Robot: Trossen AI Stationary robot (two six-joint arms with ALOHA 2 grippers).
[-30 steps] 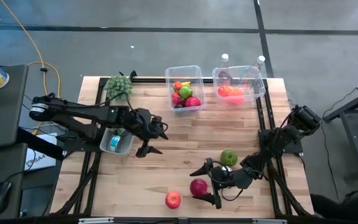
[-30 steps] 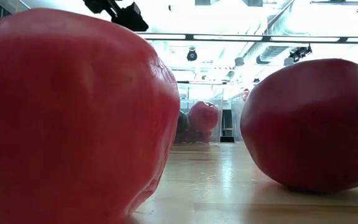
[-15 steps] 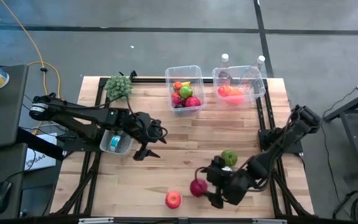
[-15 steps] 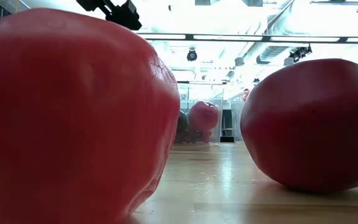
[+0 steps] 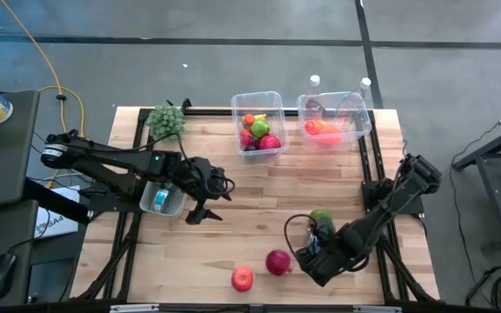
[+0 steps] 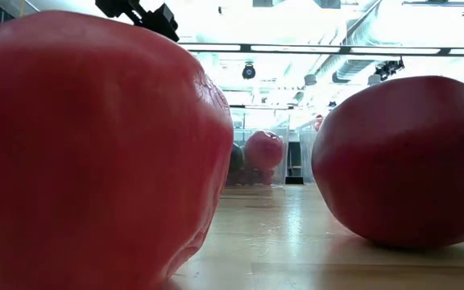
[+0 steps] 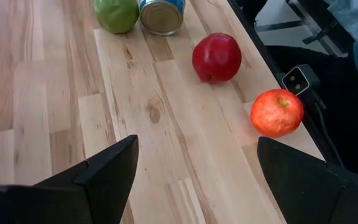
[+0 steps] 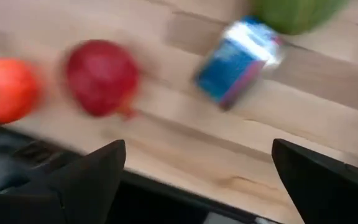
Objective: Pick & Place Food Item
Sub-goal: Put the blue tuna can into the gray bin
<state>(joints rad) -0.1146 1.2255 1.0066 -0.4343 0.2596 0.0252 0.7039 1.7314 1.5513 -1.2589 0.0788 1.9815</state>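
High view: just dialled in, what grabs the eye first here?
Two red apples sit loose at the table's near edge, the dark apple beside the right gripper, the lighter apple further left. At the far edge, two clear bins hold bright fruit. The left gripper hangs open mid-table.

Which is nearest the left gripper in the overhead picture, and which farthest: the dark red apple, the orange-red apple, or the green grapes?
From the left gripper:
1. Dark red apple, toward the front right.
2. Orange-red apple, at the front edge; nearly as close, too close to call.
3. Green grapes, at the back left corner.
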